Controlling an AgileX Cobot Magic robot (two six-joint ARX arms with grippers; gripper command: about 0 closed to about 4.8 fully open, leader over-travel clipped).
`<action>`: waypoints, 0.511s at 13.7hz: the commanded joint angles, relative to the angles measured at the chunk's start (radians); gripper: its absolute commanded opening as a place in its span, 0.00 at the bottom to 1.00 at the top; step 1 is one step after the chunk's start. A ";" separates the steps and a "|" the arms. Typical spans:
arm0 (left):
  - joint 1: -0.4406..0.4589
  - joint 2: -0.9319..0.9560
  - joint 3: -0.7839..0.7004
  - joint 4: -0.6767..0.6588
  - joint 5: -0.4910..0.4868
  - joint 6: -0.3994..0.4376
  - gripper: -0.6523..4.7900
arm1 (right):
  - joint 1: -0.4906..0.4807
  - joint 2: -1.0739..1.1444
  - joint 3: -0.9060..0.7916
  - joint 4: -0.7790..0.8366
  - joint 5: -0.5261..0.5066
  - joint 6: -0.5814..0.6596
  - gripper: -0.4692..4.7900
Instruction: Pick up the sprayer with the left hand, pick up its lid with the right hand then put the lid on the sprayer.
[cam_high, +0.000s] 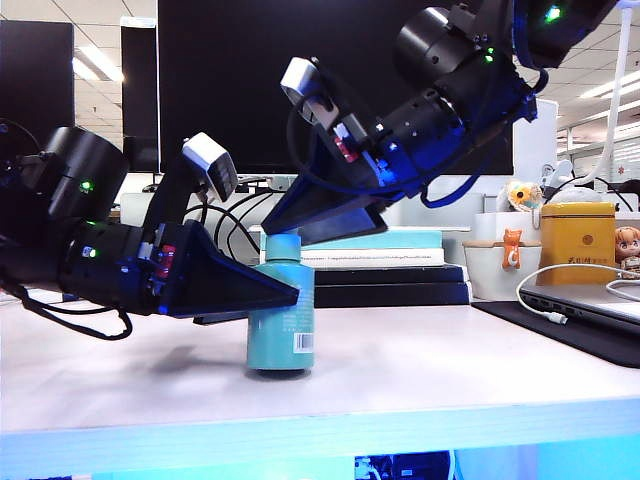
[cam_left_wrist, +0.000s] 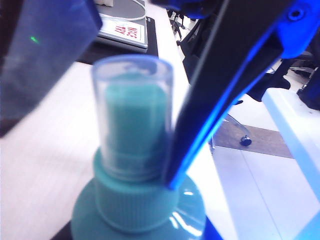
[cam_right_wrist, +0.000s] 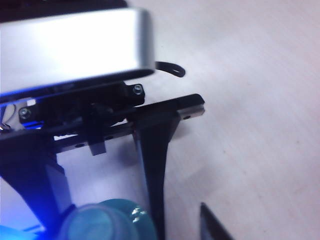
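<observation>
Exterior view: the sprayer (cam_high: 281, 320), teal with a white barcode label low on its side, stands upright on the pale table (cam_high: 450, 360), centre of frame. The left gripper (cam_high: 272, 297) reaches in from the left, its fingers part open beside the bottle's body at mid-height. The right gripper (cam_high: 315, 232) slants down from upper right, its tips at the bottle's top.

In the left wrist view the lid (cam_left_wrist: 132, 95), a clear cap, sits over the teal nozzle, down to the ribbed collar. One dark right finger (cam_left_wrist: 220, 95) runs beside the cap, close along it; contact is not certain.

The right wrist view shows the capped sprayer top (cam_right_wrist: 102, 220) at lower left, between that gripper's two spread fingers (cam_right_wrist: 155, 165). They stand apart, released from the cap.

Behind the bottle, a stack of books (cam_high: 385, 265).
</observation>
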 joint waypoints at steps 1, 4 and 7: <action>-0.002 -0.008 0.006 0.009 -0.008 0.051 0.49 | -0.005 0.008 -0.008 0.008 -0.013 0.027 0.69; -0.002 -0.008 0.006 -0.056 -0.125 0.130 0.45 | -0.005 0.008 -0.007 0.063 -0.087 0.101 0.73; -0.002 -0.008 0.006 -0.053 -0.185 0.138 0.44 | -0.005 0.008 -0.007 0.092 -0.149 0.157 0.73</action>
